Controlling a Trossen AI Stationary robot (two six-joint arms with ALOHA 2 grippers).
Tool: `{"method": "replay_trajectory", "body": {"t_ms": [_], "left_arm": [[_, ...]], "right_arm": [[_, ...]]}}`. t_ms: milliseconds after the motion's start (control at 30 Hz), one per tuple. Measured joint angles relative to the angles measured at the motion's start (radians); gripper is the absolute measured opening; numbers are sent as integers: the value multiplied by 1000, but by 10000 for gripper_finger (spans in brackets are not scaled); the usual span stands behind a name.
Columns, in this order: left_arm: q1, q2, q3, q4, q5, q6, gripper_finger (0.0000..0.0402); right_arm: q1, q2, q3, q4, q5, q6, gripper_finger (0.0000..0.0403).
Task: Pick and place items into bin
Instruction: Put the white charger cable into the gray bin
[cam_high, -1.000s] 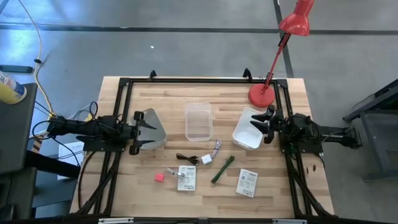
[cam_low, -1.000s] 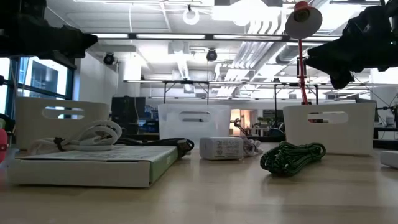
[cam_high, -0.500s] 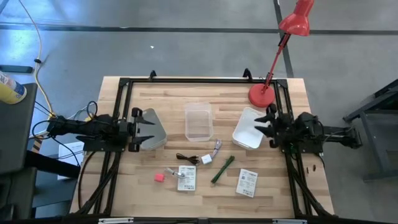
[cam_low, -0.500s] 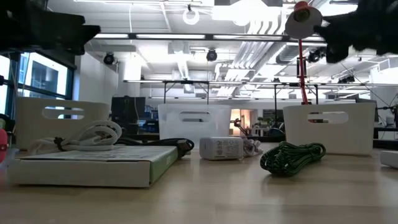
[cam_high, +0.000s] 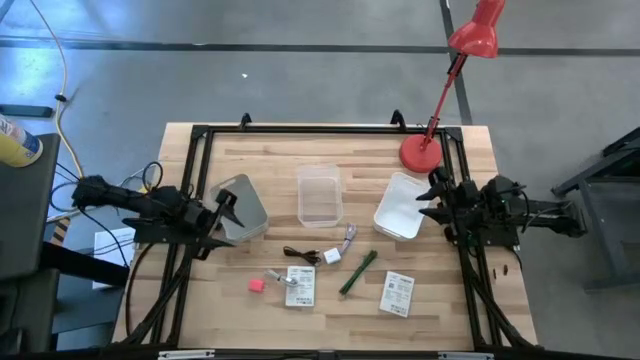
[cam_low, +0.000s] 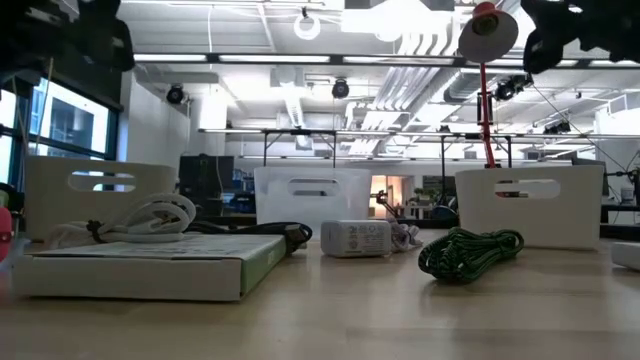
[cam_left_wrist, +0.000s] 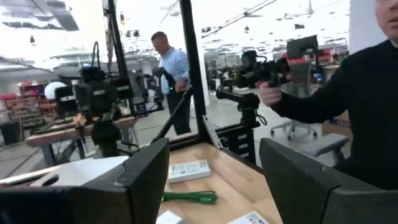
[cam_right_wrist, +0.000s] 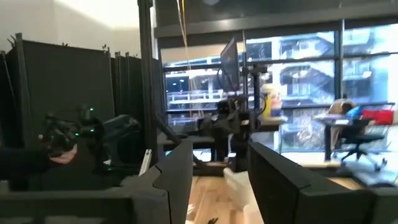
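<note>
Meanwhile, both arms have pulled back from the middle of the wooden counter (cam_high: 330, 165). The left gripper (cam_high: 226, 211), at centre-left of the high view, has swung off the line it held a second ago and now angles toward the lower right, beside the grey bin (cam_high: 243, 208). The right gripper (cam_high: 433, 200) has retreated toward the right edge, next to the white rectangular bin (cam_high: 398, 207) and below the red desk lamp (cam_high: 440, 100). Each wrist view shows that arm's dark fingers spread apart with nothing between them, so both are released and empty.

That suggests the task is barely begun, or between picks: every loose item lies on the counter and the clear plastic bin (cam_high: 319, 193) at centre looks empty.

The items sit in a loose row in the lower middle of the high view. A small pink cube (cam_high: 256, 285) lies furthest left; just right of it is a flat white printed packet (cam_high: 300, 285) with something pale on top. Above that runs a thin dark cable (cam_high: 300, 254), then a small white cube (cam_high: 332, 256) with a short pale cord (cam_high: 348, 236). A green stick (cam_high: 357, 272), seen from the low view as a coiled green bundle (cam_low: 470, 251), lies diagonally, and a second white printed packet (cam_high: 397, 293) sits furthest right.
</note>
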Motion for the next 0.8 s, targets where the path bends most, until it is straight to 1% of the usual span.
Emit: {"method": "replay_trajectory", "body": {"t_ms": [67,133,200,233,267,300,367,467,533,700,767,800], "left_arm": [[-35,69,0,131,-37,57,237],[-61,143,0,296,-80,126,237],[-76,215,9,444,-97,183,237],[-81,251,28,472,-94,203,237],[-84,285,55,465,-79,214,237],[-88,318,87,423,-57,224,237],[-99,398,168,271,-44,233,237],[-118,556,308,-6,-130,235,236],[-131,682,406,-138,-175,235,236],[-165,983,671,-382,-121,268,236],[-184,1081,783,-517,-132,281,236],[-195,1126,837,-590,-154,284,236]], "right_arm": [[0,34,7,39,18,-58,142],[0,71,9,108,31,-122,142],[0,110,10,189,32,-167,142],[0,129,11,223,32,-175,142],[0,147,11,248,32,-176,142],[0,163,11,263,32,-174,142],[0,190,11,268,32,-161,142],[0,227,11,246,32,-155,142],[0,251,11,238,32,-155,142],[0,296,11,234,32,-147,142],[0,306,11,234,29,-136,142],[0,309,11,234,23,-126,142]]}}
